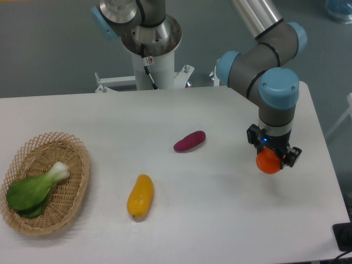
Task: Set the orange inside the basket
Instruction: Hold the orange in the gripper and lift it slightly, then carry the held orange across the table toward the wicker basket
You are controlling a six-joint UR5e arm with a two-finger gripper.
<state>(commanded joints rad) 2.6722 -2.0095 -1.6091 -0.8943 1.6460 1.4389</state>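
The orange (269, 161) is a small bright orange-red ball at the right side of the table. My gripper (271, 157) points straight down and is shut on it from above, with the fruit showing below the black fingers. The orange hangs above the table, though how far above it cannot be told. The basket (74, 195) is a light tan woven oval at the far left front of the table, well away from the gripper. A green leafy vegetable (34, 188) with a pale stem lies inside it.
A purple oblong vegetable (190, 141) lies near the middle of the table. An elongated yellow fruit (140, 196) lies in front of it, between the gripper and the basket. The arm's base column (151, 49) stands behind the table's far edge.
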